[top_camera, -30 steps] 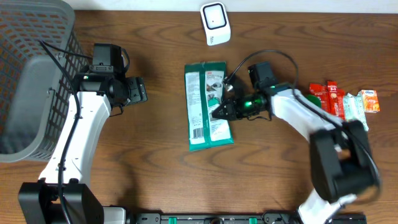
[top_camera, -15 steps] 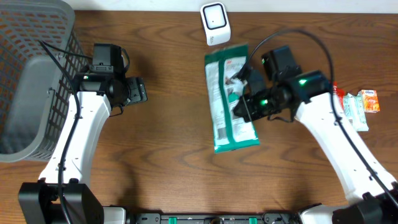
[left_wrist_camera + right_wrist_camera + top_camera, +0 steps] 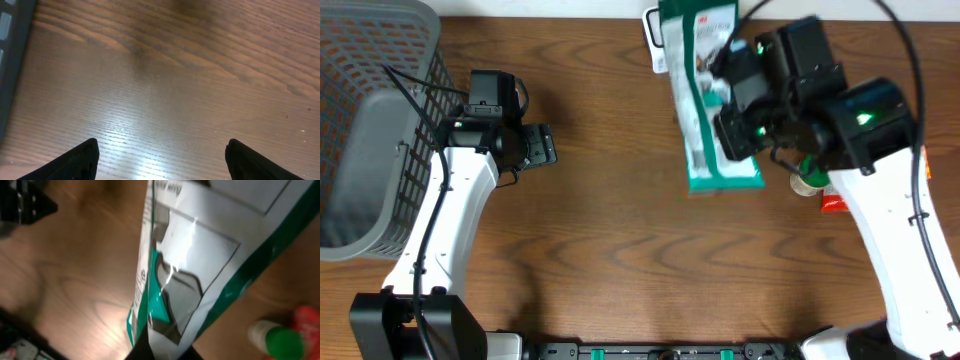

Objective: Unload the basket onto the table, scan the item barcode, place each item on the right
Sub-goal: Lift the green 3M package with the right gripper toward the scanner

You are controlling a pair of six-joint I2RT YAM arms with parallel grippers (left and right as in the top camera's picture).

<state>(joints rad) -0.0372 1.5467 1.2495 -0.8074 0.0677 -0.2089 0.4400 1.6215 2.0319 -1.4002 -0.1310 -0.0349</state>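
Note:
The item is a flat green-and-white packet [image 3: 708, 100], held up off the table at the back, its top edge covering most of the white scanner [image 3: 652, 45]. My right gripper [image 3: 738, 135] is shut on the packet's right side. In the right wrist view the packet [image 3: 200, 245] hangs on edge from the pinched jaws of the gripper [image 3: 162, 349]. I cannot make out a barcode. My left gripper [image 3: 546, 147] stands open over bare wood at the left, and its wrist view shows the gripper [image 3: 160, 160] with nothing between its fingertips [image 3: 82, 157].
A grey mesh basket [image 3: 370, 120] fills the far left, and its dark edge [image 3: 10, 60] shows in the left wrist view. A green-capped bottle [image 3: 810, 180] and a red pack [image 3: 832, 203] lie under the right arm. The bottle [image 3: 272, 340] also appears in the right wrist view.
The right arm has lifted the packet off the table and carried it back and to the right, over the scanner. The left arm has not moved.

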